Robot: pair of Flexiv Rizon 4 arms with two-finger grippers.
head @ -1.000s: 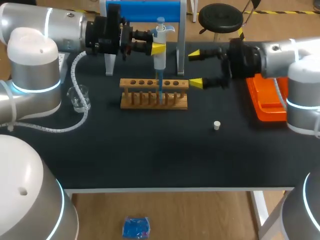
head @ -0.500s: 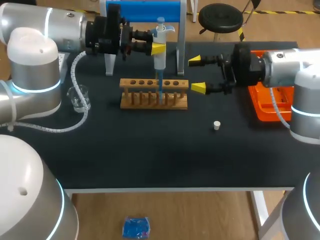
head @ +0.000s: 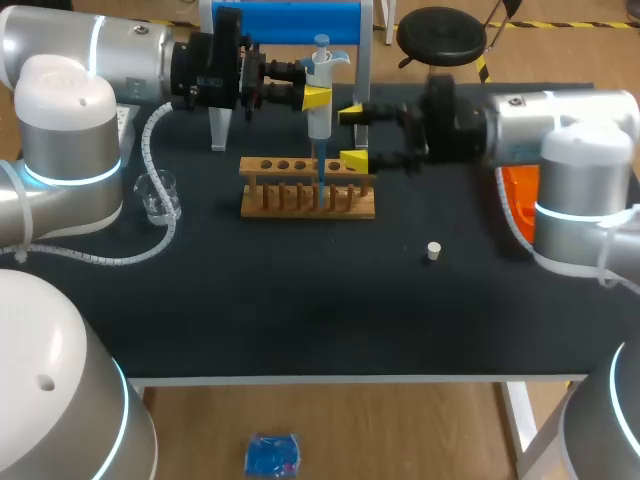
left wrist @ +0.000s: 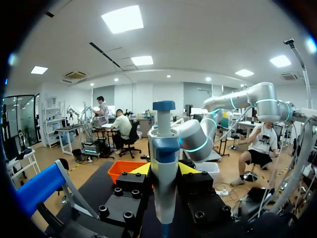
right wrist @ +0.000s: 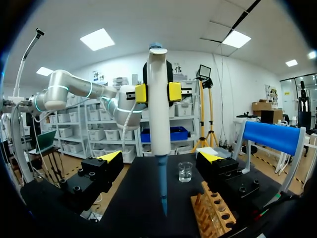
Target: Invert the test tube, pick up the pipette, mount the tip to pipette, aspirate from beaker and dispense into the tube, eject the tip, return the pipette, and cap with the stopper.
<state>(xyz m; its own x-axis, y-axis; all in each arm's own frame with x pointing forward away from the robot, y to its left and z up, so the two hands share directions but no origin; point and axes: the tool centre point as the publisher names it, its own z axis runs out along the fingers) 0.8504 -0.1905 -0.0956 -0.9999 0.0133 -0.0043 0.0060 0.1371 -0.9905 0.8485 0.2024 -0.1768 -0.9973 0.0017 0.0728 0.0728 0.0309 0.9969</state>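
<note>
The left gripper [head: 312,97] squeezes the pipette [head: 320,118] tight and holds it straight up, in the upper middle of the head view. Its blue tip [head: 321,178] points down at the wooden rack [head: 308,203]. I cannot tell if it sits inside a tube. The right gripper [head: 352,136] is spread wide with nothing in it, just right of the pipette. I think the right gripper comes toward the pipette now. Keep the pipette straight and the tip low, so no drop misses
</note>
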